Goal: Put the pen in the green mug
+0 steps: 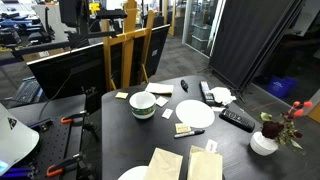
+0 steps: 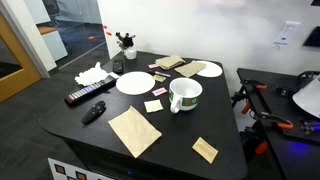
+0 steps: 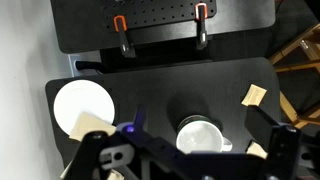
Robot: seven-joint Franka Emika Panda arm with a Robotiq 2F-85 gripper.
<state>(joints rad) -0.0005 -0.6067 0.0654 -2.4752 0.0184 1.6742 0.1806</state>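
On the black worktop (image 1: 150,140) the slim, nearly black pen (image 1: 192,132) lies flat and free, at about 6 o'clock of the round white plate (image 1: 195,114) and just beside a small yellow paper note (image 1: 183,128). The squat white mug (image 1: 142,104) with the green band stands upright at 9 o'clock of that plate, apart from the pen. Its mouth faces up, so I judge that the pen can go in from above.

The tool (image 3: 190,165) hangs above the worktop and looks down on the mug. Its dark fingers (image 3: 100,160) are spread wide and nothing is between them. This fits a task not yet begun: the pen is not picked up, and the tool must first travel to it.

The wrist view shows the tool, which is outside only one of the exterior views. It also shows the white inside of the mug (image 3: 200,135) from above, and this looks empty as far as it is uncovered. It does not show the pen. An exterior view gives the mug (image 2: 185,95) large and near, with a flat black remote (image 2: 88,96) far at its 9 o'clock, but there I cannot make out the pen with certainty.
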